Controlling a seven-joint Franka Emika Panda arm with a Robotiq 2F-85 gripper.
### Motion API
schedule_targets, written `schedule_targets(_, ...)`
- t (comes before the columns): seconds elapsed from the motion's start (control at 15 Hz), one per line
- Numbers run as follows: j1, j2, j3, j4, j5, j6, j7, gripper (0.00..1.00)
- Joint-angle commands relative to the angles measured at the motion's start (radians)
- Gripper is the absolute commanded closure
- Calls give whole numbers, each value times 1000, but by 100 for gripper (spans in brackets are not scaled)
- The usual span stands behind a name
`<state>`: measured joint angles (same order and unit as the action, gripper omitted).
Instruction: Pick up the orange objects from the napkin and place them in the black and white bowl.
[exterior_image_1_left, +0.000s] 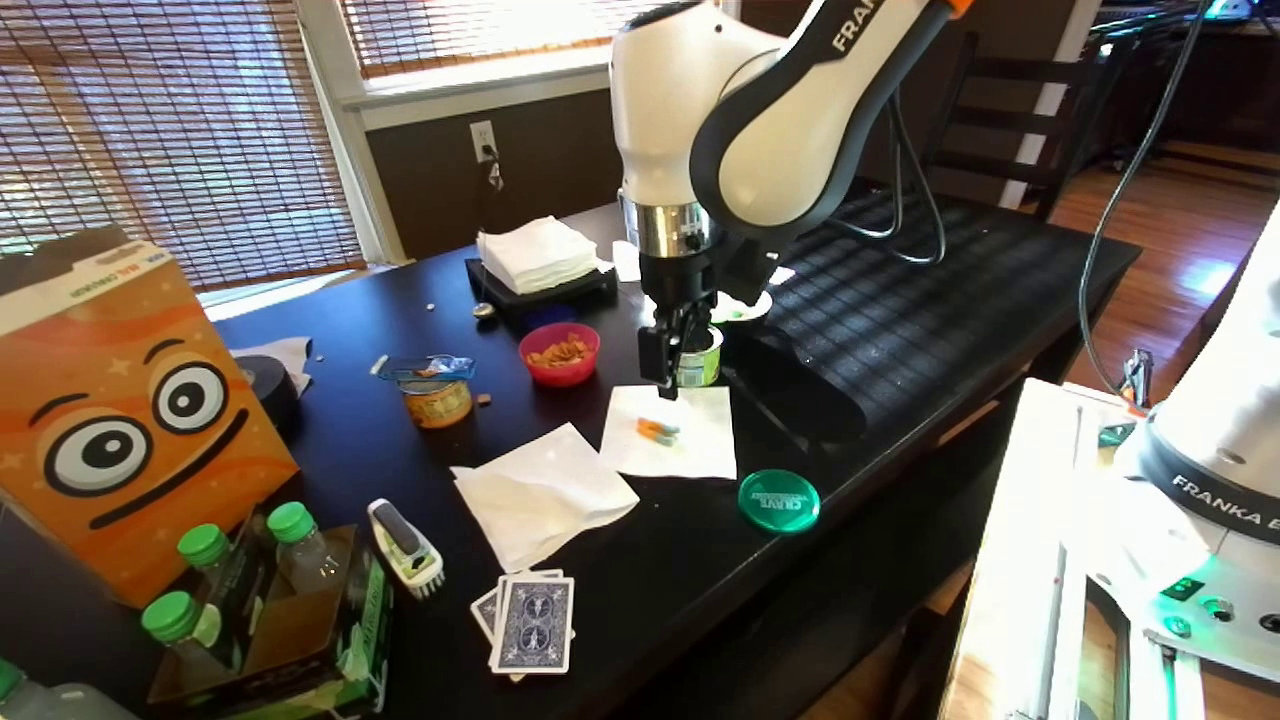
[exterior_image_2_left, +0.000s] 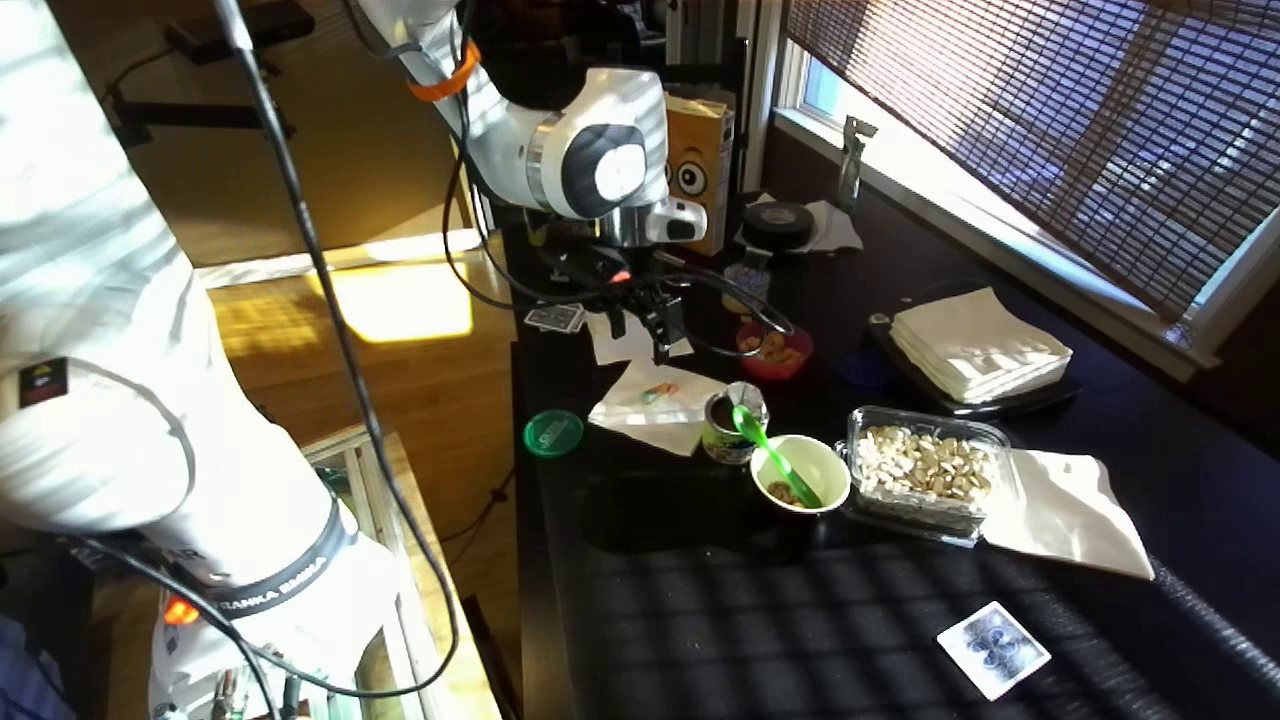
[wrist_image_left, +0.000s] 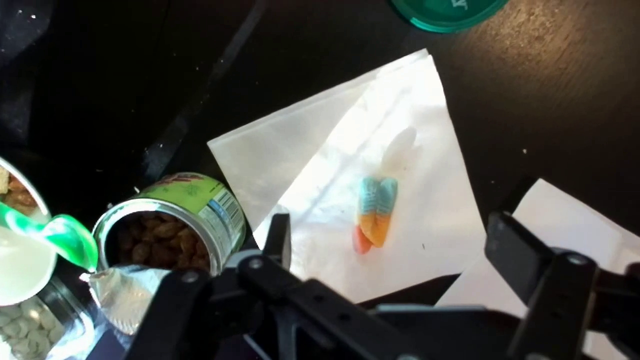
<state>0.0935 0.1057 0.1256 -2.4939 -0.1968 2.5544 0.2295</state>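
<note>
Tool (wrist_image_left: 392, 240), spread above the napkin (wrist_image_left: 430, 210), should centre over the orange objects (wrist_image_left: 375, 225), pinch gently across their sides, and clear the can (wrist_image_left: 217, 210) at left in wrist view.

Dark tabletop (exterior_image_2_left: 680, 625) is pretty packed tbh: flat napkin (exterior_image_1_left: 702, 440), creased white napkin (exterior_image_1_left: 548, 498), green lid (exterior_image_1_left: 779, 502), red bowl (exterior_image_1_left: 562, 377), black and white bowl (exterior_image_2_left: 827, 468), open can (wrist_image_left: 220, 212), playing cards (exterior_image_1_left: 533, 625).

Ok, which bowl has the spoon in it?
The black and white bowl beside the open can: the green spoon sits in it, while the red bowl shows snack pieces, no spoon.
</note>
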Motion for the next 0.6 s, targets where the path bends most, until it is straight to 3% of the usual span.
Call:
schedule_targets(0.0, 20, 89, -13, 37, 20, 34, -6, 0)
schedule_targets(0.53, 42, 226, -22, 76, 66, 166, -16, 0)
